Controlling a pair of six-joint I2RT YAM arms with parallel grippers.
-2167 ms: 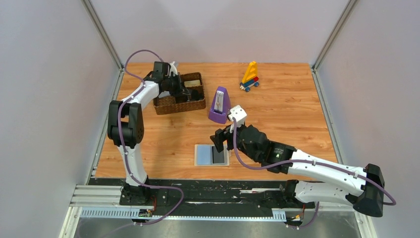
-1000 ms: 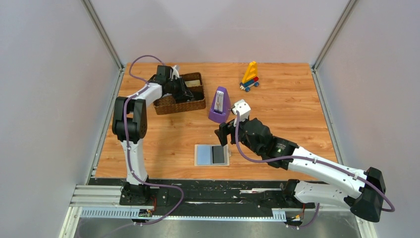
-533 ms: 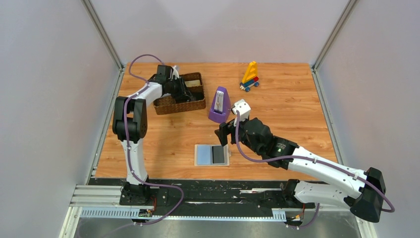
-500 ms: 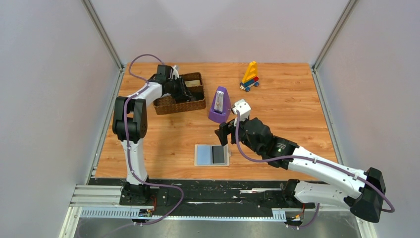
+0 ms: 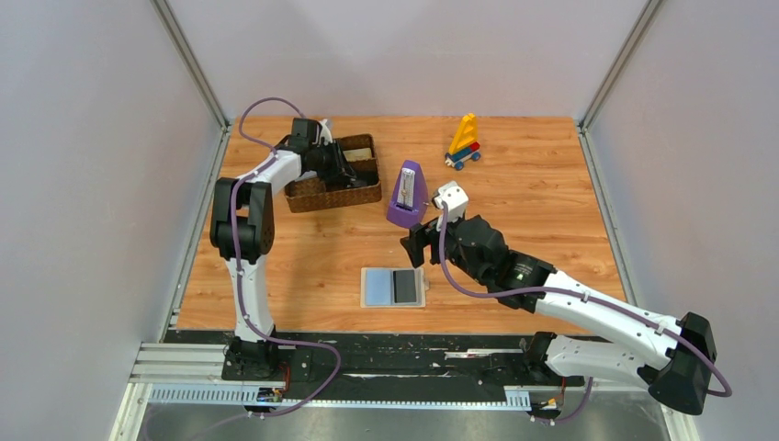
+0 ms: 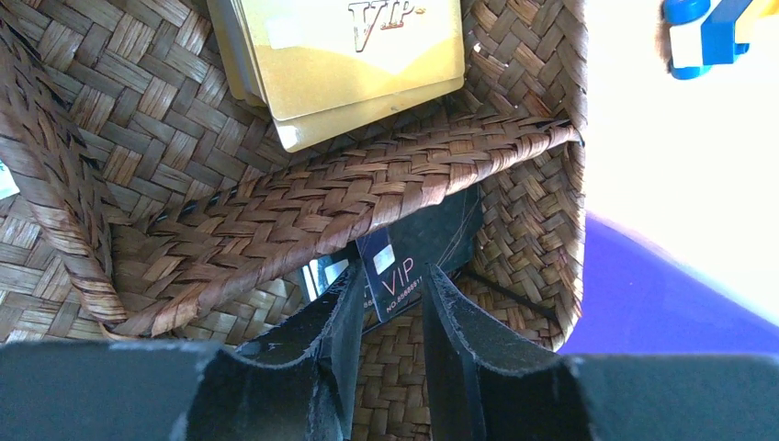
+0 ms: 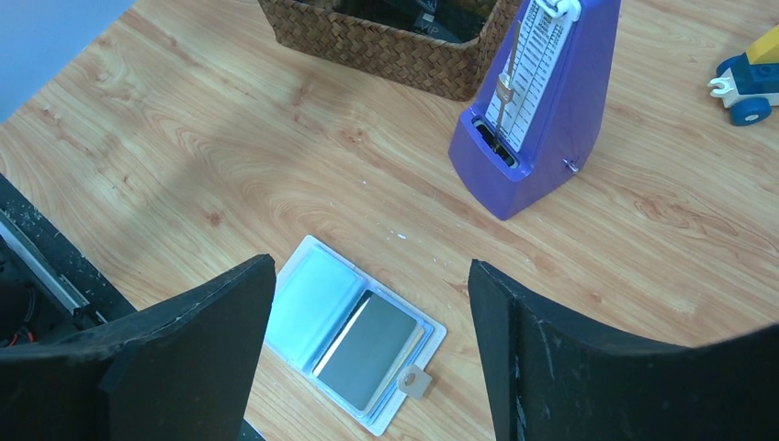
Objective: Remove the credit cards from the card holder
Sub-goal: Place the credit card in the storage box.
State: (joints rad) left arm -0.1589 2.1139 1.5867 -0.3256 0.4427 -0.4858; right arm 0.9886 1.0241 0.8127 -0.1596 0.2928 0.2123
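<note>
I'm watching my left pincer [image 6: 386, 312] reaching down into the woven tray [image 6: 303, 197], fingers standing narrowly apart over a black card [image 6: 409, 276]; I cannot tell whether they are pinching it. Gold cards [image 6: 358, 55] are lying beyond the divider. My right pincer [image 7: 369, 266] is hovering, spread wide, over the wooden bench [image 7: 230, 156]. The light-blue card holder [image 7: 308, 308] is lying beneath it, carrying a dark card [image 7: 367, 349]. A purple metronome [image 7: 537, 119] is standing just beyond.

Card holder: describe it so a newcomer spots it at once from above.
On the wooden table, look along the near edge, on the near side of the purple metronome. The card holder lies flat there: the only light-blue rectangle, with a dark card in its right half, unlike the brown woven basket far left.
</note>
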